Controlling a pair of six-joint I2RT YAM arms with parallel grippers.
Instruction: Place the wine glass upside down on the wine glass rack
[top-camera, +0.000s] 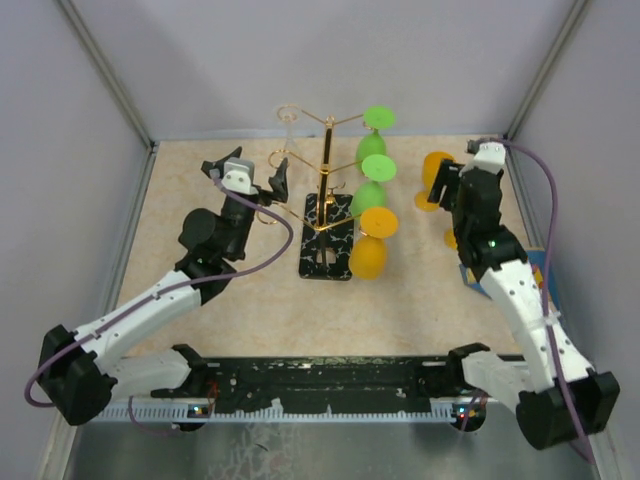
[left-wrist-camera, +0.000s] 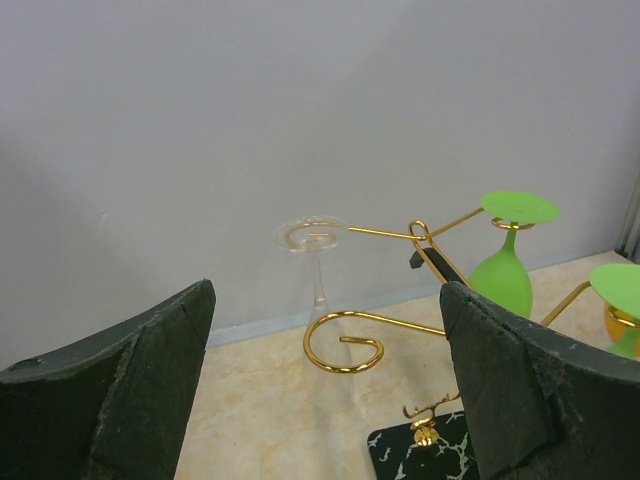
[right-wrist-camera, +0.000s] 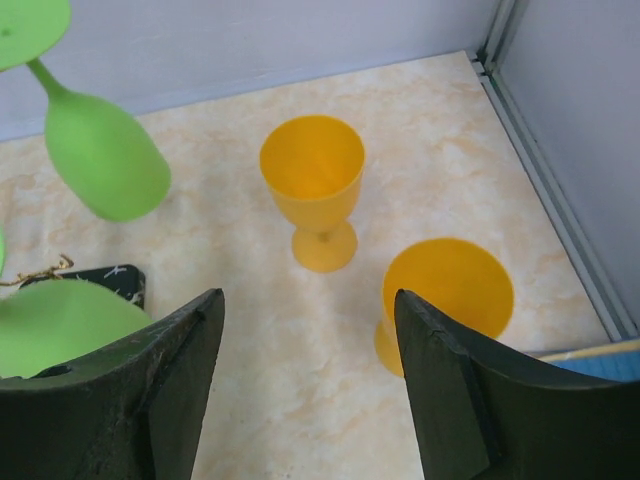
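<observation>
The gold wire wine glass rack (top-camera: 327, 165) stands mid-table on its black veined base (top-camera: 330, 255). Hanging upside down on it are a clear glass (top-camera: 289, 118), two green glasses (top-camera: 375, 166) and an orange one (top-camera: 368, 250). Two orange wine glasses stand upright at the right: the far one (right-wrist-camera: 312, 180) and the near one (right-wrist-camera: 447, 290). My right gripper (right-wrist-camera: 308, 296) is open and empty, above the table just short of them. My left gripper (left-wrist-camera: 328, 290) is open and empty, facing an empty curled arm (left-wrist-camera: 345, 345) with the clear glass (left-wrist-camera: 313, 237) behind it.
Grey walls close the table at the back and both sides. A blue and yellow object (right-wrist-camera: 600, 355) lies at the right edge beside the near orange glass. A hanging green glass (right-wrist-camera: 105, 155) is to the left of my right gripper.
</observation>
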